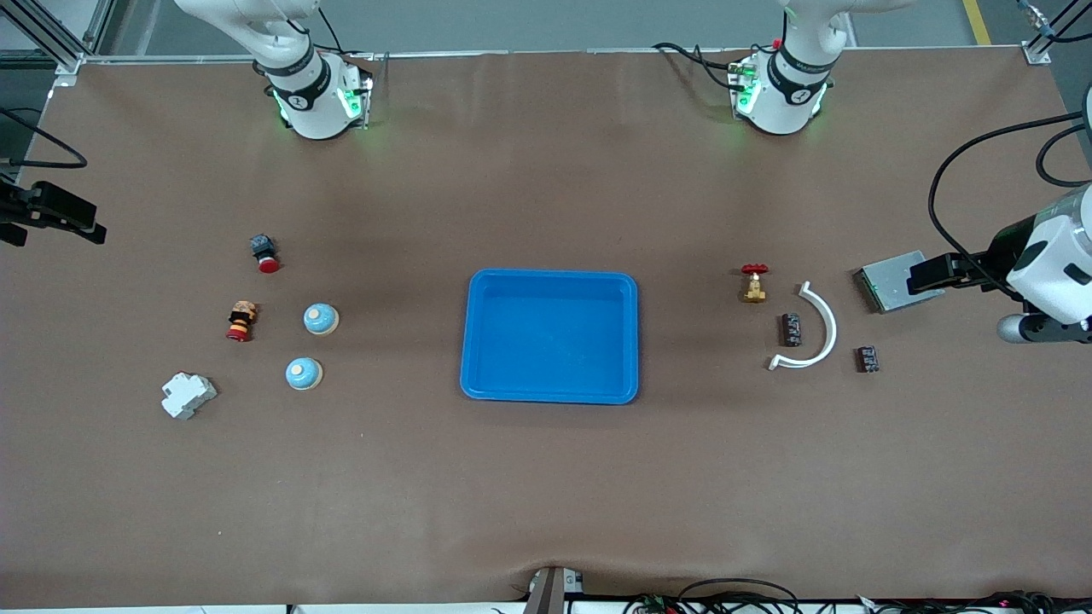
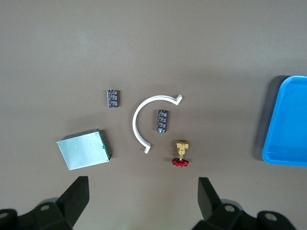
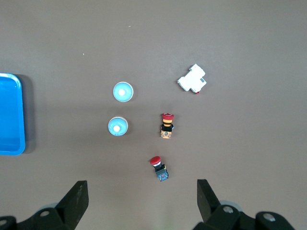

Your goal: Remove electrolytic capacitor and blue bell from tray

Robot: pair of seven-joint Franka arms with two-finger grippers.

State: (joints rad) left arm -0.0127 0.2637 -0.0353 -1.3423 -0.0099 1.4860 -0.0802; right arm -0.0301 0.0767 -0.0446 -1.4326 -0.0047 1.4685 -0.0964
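**A:** Starting closest to the front camera, what does the tray (image 1: 550,341) hold?

**B:** Nothing. Both kinds of task item lie on the bare table, well apart from it. The nearer blue bell (image 1: 303,373) and the farther blue bell (image 1: 321,319) sit toward the right arm's end. The nearer capacitor (image 1: 868,358) and the capacitor inside the white arc (image 1: 792,330) sit toward the left arm's end.

**A:** So which arm serves which?

**B:** The split is plain. The right gripper (image 3: 142,191) hangs high over its own end of the table with its fingers spread and nothing in them, and the bells lie below it on the tray's side. The left gripper (image 2: 144,191) is just as wide apart and empty, high over its end near the grey plate (image 1: 890,280).

**A:** And how do the capacitors lie?

**B:** Each has its long axis running from the front camera toward the bases. The white arc (image 1: 829,328) curls round one of them.

**A:** Anything left to lift out?

**B:** By his reading, no; the tray is already cleared.
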